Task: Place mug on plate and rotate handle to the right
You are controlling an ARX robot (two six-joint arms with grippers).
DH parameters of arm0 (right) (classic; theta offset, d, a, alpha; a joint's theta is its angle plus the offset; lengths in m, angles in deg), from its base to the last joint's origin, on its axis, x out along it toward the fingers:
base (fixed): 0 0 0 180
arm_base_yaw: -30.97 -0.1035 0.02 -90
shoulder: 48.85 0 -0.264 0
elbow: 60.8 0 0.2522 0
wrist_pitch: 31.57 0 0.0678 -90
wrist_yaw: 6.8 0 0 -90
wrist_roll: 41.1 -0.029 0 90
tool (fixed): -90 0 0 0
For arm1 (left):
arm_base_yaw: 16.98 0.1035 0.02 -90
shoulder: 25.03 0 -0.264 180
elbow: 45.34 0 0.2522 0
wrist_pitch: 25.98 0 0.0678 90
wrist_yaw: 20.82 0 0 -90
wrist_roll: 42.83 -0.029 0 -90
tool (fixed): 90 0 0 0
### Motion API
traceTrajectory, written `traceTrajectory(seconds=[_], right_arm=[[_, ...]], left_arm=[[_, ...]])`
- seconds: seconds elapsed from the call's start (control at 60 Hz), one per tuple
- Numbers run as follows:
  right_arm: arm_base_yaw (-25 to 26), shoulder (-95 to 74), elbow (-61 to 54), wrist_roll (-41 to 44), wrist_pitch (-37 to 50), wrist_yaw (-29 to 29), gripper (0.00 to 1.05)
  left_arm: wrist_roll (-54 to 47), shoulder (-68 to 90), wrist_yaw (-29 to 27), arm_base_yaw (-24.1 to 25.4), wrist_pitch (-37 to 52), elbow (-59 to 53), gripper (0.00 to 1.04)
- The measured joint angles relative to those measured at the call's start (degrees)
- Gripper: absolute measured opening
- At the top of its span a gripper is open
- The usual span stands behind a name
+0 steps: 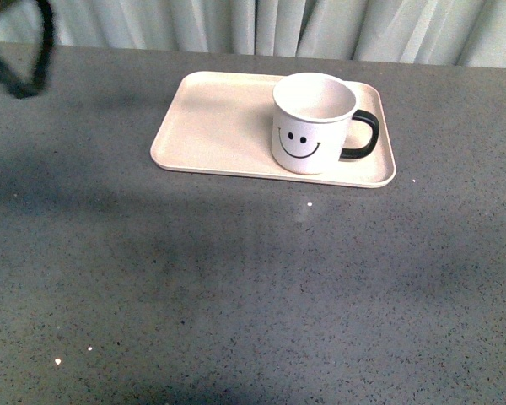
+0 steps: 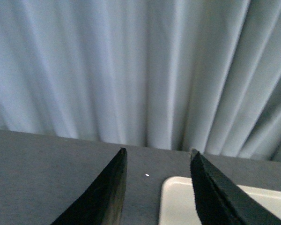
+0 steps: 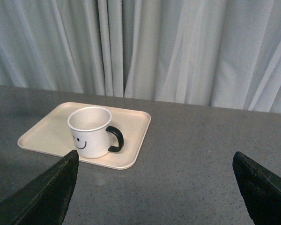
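Grey speckled table (image 1: 236, 295) filling most of the front view, shadowed in broad patches. Pale pleated curtain (image 1: 236, 25) hanging along the far edge. Pink-beige plate (image 1: 211, 118) lying flat toward the back of the table, slightly right of centre, long side across the view. White mug (image 1: 308, 139) standing upright on the right part of the plate, inside the rim, mouth up, nothing seen inside. Left gripper (image 2: 158, 151) spread apart with nothing between the black fingers (image 2: 107, 192); aimed at the curtain, with one rounded corner of the plate showing low between the fingers. Right gripper (image 3: 154, 157) likewise released, fingers set very wide and gripping nothing; well back from the plate, with the mug in full sight beyond the fingers. Black handle (image 1: 367, 135) pointing to the right, toward the plate's right rim, loop over the tray floor. Black smiley face (image 1: 299, 143) printed on the side turned toward the robot. A few tiny white specks (image 1: 309, 203) scattered on the tabletop in front of the plate.
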Motion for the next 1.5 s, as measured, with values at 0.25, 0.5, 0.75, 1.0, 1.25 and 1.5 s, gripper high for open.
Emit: traceTrajectory(seconds=[0.25, 0.5, 0.75, 1.0, 1.25, 1.5], right_arm=[[0.00, 0.00, 0.00, 0.00, 0.00, 0.09, 0.96], [0.00, 0.00, 0.00, 0.00, 0.00, 0.11, 0.96], [0.00, 0.00, 0.00, 0.00, 0.00, 0.09, 0.95], [0.00, 0.00, 0.00, 0.00, 0.00, 0.09, 0.95], [0.00, 0.00, 0.00, 0.00, 0.00, 0.11, 0.96], [0.00, 0.00, 0.00, 0.00, 0.00, 0.09, 0.96]], left_arm=[[-0.55, -11.63, 6.88, 6.03, 2.60, -18.14, 0.01], [-0.63, -20.02, 11.37, 11.15, 5.25, -28.92, 0.01], [-0.63, -31.98, 14.95, 14.62, -0.42, -34.97, 0.01], [-0.66, -43.12, 17.79, 17.44, -8.11, -38.49, 0.01], [-0.79, -54.14, 21.84, 21.68, -17.00, -40.37, 0.01], [-0.79, -64.63, 21.88, 21.70, -26.25, -41.13, 0.01]])
